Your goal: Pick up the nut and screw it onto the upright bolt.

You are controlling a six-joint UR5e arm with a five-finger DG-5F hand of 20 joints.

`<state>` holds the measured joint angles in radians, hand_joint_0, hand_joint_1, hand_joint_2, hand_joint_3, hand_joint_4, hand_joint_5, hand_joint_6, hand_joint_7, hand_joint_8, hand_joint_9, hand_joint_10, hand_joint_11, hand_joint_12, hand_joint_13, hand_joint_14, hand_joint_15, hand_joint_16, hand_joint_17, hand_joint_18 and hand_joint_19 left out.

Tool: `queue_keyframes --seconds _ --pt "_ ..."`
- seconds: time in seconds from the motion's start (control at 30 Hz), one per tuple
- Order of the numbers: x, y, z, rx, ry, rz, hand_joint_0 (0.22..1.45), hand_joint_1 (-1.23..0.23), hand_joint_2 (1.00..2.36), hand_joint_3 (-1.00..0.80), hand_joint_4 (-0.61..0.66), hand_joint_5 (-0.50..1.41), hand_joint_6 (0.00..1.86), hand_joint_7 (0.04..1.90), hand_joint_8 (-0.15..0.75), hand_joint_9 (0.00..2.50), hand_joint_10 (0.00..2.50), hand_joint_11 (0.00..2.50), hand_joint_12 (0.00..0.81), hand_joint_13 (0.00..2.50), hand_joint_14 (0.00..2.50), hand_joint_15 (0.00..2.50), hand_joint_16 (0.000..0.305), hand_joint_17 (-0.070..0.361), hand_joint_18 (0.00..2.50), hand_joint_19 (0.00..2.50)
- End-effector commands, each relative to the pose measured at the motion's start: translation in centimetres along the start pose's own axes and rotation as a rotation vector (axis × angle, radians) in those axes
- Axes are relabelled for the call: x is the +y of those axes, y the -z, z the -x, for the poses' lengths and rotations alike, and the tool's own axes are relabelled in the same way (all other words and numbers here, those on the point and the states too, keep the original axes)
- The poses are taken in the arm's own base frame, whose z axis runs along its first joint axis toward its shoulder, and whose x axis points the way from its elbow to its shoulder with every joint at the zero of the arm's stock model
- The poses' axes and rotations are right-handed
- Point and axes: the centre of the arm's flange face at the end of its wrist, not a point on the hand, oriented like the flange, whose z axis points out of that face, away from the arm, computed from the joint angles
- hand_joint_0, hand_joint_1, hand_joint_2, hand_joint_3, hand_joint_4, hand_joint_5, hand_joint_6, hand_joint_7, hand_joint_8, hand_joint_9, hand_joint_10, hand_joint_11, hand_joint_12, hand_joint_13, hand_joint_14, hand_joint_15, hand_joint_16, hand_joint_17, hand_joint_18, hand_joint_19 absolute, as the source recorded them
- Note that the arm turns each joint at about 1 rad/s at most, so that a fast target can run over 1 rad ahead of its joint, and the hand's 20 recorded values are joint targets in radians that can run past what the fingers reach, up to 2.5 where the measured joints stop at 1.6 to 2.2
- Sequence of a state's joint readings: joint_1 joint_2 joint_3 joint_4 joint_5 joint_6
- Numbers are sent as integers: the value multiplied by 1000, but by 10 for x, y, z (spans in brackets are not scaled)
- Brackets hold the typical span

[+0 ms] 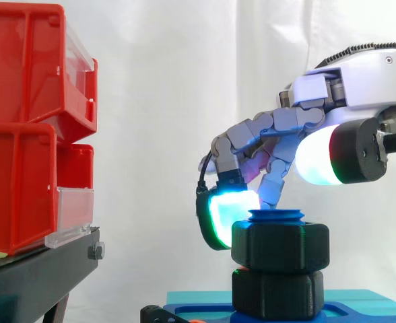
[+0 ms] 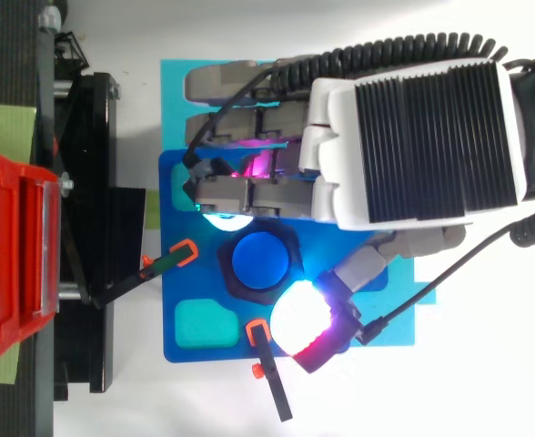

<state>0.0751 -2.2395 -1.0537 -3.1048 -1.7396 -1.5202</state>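
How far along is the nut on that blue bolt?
Done: the black hexagonal plastic nut already sits on the upright blue bolt, whose tip shows above it. In hand: the robot hand arches over the nut. Left: perhaps final tightening; a lower black hexagonal piece sits just beneath.

Nut (image 1: 280, 245) on upright bolt (image 1: 275, 215); bins (image 1: 23, 128) stand left in side view
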Motion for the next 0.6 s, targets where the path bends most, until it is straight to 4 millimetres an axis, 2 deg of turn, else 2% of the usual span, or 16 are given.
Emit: queue_keyframes --seconds 0.0,0.07,0.17,0.4,0.5,0.57 --pt "-6 3 1 0 3 0 501 -238 1000 -500 118 67 508 1429 250 1099 0 0 251 658 0 0 25 56 295 0" --pt "-8 3 1 1 3 -2 504 -265 1000 -500 86 86 515 1426 218 1188 0 0 208 766 0 0 18 41 409 0" --pt "-12 5 1 1 4 0 504 -275 1000 -500 80 93 518 1414 193 1253 0 0 186 820 0 0 15 34 464 0" --pt "-15 6 1 -2 5 -3 505 -262 1000 -500 74 97 523 1413 166 1329 0 0 172 889 0 0 12 27 530 0" --pt "-19 7 5 -8 6 -3 501 -240 1000 -500 83 89 501 1432 204 1310 0 0 186 850 0 0 14 32 489 0" --pt "-20 7 7 -11 6 -1 496 -217 1000 -500 130 52 503 1360 240 1246 0 0 216 783 0 0 19 42 416 0"
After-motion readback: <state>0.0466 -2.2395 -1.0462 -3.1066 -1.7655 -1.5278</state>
